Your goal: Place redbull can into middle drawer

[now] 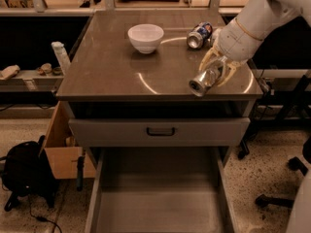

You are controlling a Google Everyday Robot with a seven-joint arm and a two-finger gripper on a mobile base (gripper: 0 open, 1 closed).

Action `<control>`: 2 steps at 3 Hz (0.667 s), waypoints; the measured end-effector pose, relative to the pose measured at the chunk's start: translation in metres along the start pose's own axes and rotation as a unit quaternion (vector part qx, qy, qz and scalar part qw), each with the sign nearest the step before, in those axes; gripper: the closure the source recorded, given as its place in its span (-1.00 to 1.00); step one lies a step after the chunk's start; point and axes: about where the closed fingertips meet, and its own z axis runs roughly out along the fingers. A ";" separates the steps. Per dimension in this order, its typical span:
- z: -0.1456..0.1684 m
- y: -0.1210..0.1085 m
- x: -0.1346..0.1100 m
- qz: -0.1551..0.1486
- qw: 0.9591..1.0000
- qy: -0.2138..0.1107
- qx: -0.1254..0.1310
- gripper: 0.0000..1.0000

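My gripper (pixel 217 73) is clamped round the redbull can (pixel 203 80), which lies tilted over the front right edge of the counter (pixel 107 67). If that slanted hold slips, or I clip the edge going down, the can could miss the middle drawer (pixel 160 203) open below.

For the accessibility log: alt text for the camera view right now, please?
The gripper holds the redbull can tilted above the countertop, front right; the middle drawer stands open below. A white bowl and a second can, on its side, sit farther back.
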 end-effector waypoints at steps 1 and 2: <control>0.008 0.011 -0.014 -0.007 1.000 -0.009 -0.009 1.00; 0.011 0.026 -0.037 -0.006 1.000 -0.013 0.000 1.00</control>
